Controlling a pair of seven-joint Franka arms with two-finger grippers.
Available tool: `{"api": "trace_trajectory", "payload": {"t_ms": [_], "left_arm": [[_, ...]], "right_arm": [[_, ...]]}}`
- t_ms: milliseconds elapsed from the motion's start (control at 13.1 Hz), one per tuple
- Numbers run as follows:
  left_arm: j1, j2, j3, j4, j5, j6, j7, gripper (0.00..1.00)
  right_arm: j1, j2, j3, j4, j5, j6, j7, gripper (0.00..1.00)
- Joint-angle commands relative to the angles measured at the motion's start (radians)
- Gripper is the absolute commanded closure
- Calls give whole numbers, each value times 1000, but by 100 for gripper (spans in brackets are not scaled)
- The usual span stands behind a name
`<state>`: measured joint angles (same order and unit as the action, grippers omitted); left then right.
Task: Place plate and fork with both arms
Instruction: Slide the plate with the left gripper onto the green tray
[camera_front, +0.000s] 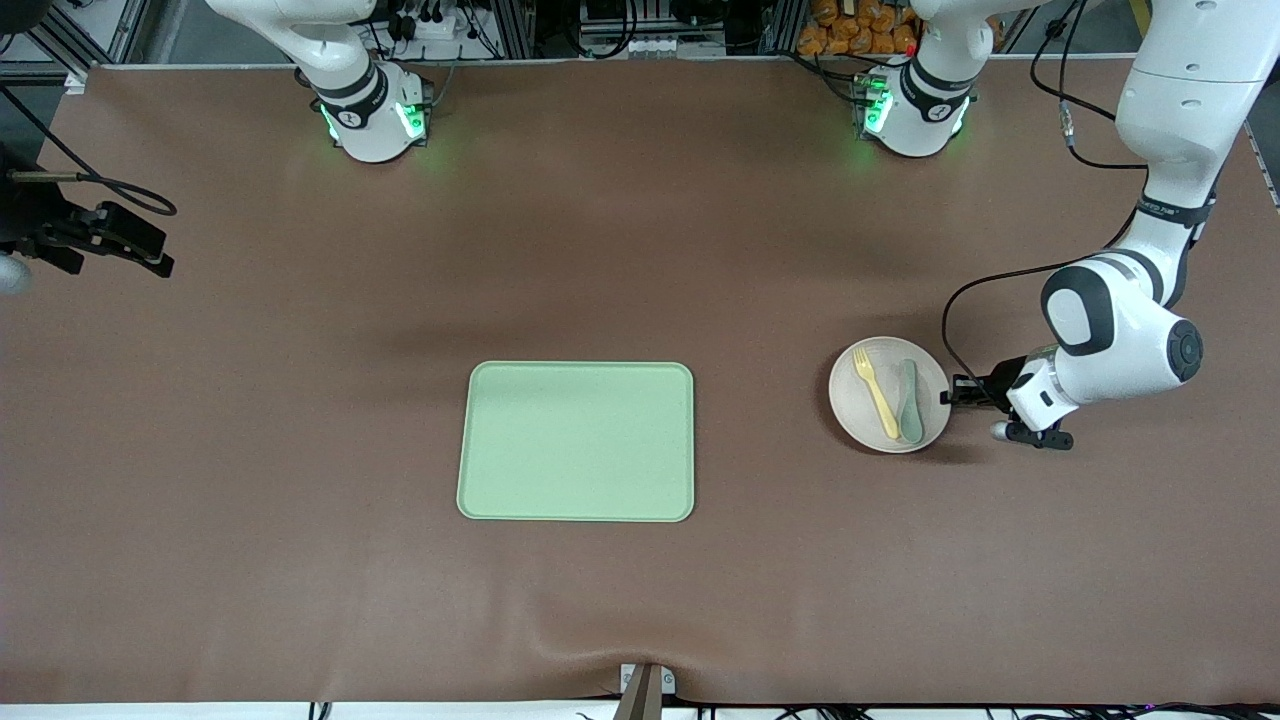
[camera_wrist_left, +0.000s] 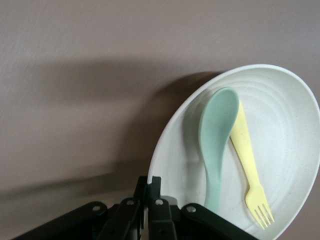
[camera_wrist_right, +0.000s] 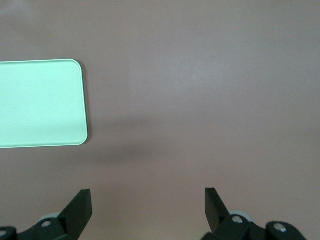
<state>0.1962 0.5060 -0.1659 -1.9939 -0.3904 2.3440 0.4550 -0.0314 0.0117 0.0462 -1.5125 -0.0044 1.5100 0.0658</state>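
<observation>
The plate (camera_front: 889, 394) sat on the bare table toward my left arm's end, well apart from the light-green tray (camera_front: 577, 441) at the middle. The fork (camera_front: 876, 394) lay in it, touching the grey-green spoon (camera_front: 909, 402) beside it; in my left wrist view the spoon's bowl lay over the end of the fork's (camera_wrist_left: 247, 160) handle.

My left gripper (camera_front: 955, 396) was low at the plate's rim, on the side toward my left arm's end. Its fingers (camera_wrist_left: 150, 197) had drawn narrow, right at the rim, and I judged they had pinched it, though the contact itself was hidden under the gripper body.

My right gripper (camera_front: 150, 258) waited over bare table at my right arm's end, spread wide with nothing between its fingers (camera_wrist_right: 80, 210), a corner of the tray in its wrist view.

As I judged it, the task had barely begun: nothing was on the tray. The plate had yet to be carried across, and the fork had yet to be picked out and set down.

I could read no brand, label or writing on the plate, fork, spoon or tray.
</observation>
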Motion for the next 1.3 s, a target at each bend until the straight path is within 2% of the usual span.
{"api": "trace_trajectory", "payload": {"t_ms": [0, 305, 534, 915, 1220], "left_arm": [[-1, 23, -33, 84, -22, -18, 22, 100], [-67, 42, -47, 208, -18, -104, -31, 100], [-155, 69, -46, 294, -7, -111, -186, 100], [-328, 179, -38, 483, -4, -111, -496, 100], [-437, 227, -34, 567, -5, -109, -683, 100]], "right_arm": [[-22, 4, 15, 8, 1, -7, -8, 0], [-22, 4, 15, 8, 1, -7, -8, 0], [-22, 4, 15, 8, 1, -7, -8, 0], [-22, 4, 15, 8, 1, -7, -9, 0], [-22, 4, 15, 8, 1, -7, -9, 0]]}}
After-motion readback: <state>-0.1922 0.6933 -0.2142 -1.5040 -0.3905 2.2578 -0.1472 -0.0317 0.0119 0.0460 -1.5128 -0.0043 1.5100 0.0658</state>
